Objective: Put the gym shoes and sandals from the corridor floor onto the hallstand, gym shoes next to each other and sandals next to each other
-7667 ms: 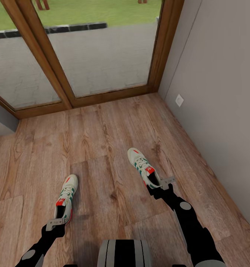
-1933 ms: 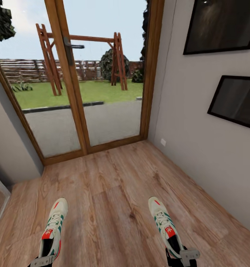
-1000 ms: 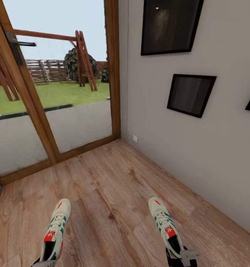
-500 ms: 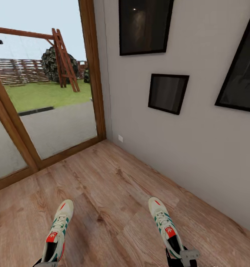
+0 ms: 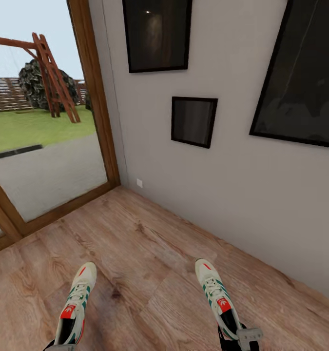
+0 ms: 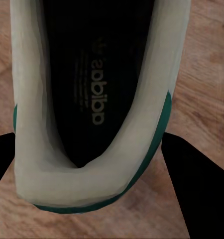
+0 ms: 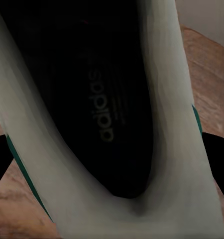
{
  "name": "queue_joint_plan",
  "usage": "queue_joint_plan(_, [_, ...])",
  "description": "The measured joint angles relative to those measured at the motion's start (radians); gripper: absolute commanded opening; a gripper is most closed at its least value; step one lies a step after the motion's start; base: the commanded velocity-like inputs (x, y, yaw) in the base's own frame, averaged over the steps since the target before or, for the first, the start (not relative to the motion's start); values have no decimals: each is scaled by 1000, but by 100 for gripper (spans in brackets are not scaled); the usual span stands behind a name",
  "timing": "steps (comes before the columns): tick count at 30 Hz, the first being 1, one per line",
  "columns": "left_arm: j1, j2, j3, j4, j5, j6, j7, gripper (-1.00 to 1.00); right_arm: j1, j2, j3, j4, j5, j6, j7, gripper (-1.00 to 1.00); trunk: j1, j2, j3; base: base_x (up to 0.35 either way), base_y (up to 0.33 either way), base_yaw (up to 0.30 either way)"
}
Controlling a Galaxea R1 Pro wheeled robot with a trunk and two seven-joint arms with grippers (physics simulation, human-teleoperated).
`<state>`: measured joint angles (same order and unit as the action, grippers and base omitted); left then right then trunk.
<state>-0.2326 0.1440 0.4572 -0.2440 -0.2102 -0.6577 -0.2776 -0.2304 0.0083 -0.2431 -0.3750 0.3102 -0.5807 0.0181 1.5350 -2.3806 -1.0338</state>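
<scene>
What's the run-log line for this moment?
left pincer: white green-striped gym shoe | right pincer: matching shoe | facing grey wall

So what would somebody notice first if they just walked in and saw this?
Probably the two white gym shoes with green stripes, the left shoe and the right shoe, each held by its heel low in the head view, above the wood floor. Next, the three dark picture frames on the grey wall at the right. At the left, a big glass door looks onto grass and a wooden swing frame.
</scene>
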Motion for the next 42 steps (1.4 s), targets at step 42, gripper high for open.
queue_joint_plan(42, [0,-1,1,0,1,0,1,-100,0,0,1,0,0,0,0,-100,0,0,0,0,0,-282])
